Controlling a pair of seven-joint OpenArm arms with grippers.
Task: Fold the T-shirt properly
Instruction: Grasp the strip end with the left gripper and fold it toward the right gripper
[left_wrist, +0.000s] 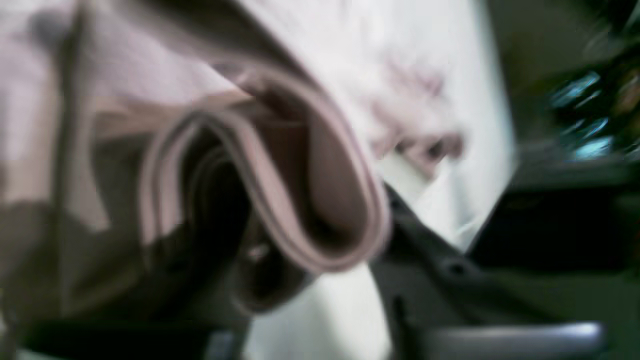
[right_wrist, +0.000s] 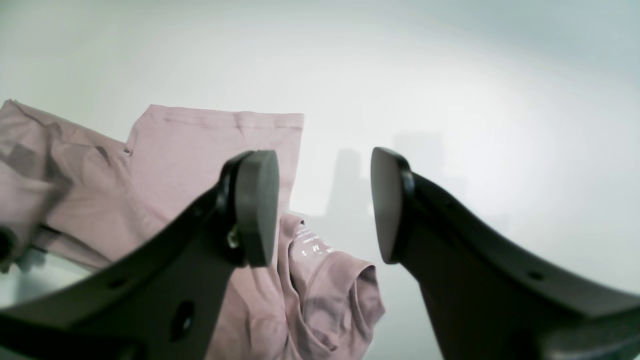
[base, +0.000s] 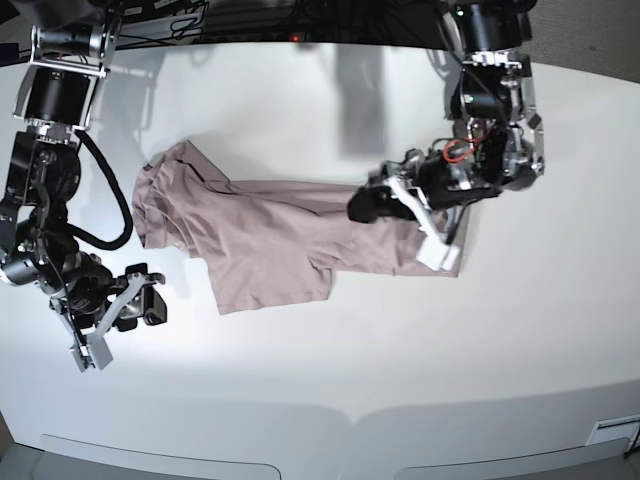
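Note:
The pink-mauve T-shirt lies spread and wrinkled across the middle of the white table, with a sleeve at its left end and its pale label showing at the collar. At the shirt's right end my left gripper moves well above the table. The left wrist view is blurred: a looped fold of the T-shirt hangs between the parted jaws of the left gripper and hides one finger. My right gripper stands open and empty off the shirt's lower left. In its own view the right gripper frames bare table beside the T-shirt.
The white table runs wide around the shirt, and its front edge curves along the bottom of the base view. Dark cables and equipment line the far edge behind both arm bases.

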